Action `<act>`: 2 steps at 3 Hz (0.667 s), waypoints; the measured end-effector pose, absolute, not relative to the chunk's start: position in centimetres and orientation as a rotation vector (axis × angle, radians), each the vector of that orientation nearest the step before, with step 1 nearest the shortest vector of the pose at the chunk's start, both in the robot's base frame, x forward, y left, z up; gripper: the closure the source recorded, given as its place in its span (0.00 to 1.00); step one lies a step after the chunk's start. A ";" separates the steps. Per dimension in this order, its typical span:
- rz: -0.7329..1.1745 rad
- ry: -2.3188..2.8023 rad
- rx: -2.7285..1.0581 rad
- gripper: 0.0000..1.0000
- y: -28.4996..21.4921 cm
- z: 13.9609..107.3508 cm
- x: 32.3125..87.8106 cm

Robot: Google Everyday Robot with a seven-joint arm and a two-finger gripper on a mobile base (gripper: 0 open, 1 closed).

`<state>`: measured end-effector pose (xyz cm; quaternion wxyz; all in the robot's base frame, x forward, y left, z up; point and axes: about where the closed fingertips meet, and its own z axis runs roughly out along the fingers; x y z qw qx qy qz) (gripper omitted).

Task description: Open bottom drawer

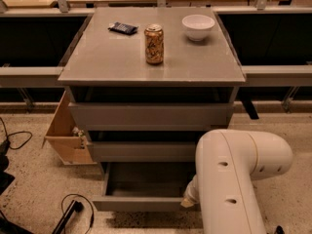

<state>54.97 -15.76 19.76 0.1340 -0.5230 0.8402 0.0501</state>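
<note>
The grey cabinet (146, 72) has three handleless drawers. The bottom drawer (141, 203) is pulled well out, showing its shallow grey tray interior (146, 179). The two drawers above it (146, 116) are nearly closed. My white arm (234, 179) comes in from the lower right. My gripper (189, 199) is at the right end of the bottom drawer's front edge, mostly hidden behind the arm.
On the cabinet top stand a drink can (154, 44), a white bowl (198, 26) and a small dark packet (123, 28). A light wooden box (66, 135) leans at the cabinet's left. Black cables (73, 213) lie on the speckled floor at lower left.
</note>
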 end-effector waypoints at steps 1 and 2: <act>0.149 2.473 -1.481 1.00 -16.3 19.6 53.2; 0.149 2.473 -1.481 1.00 -16.2 19.6 53.2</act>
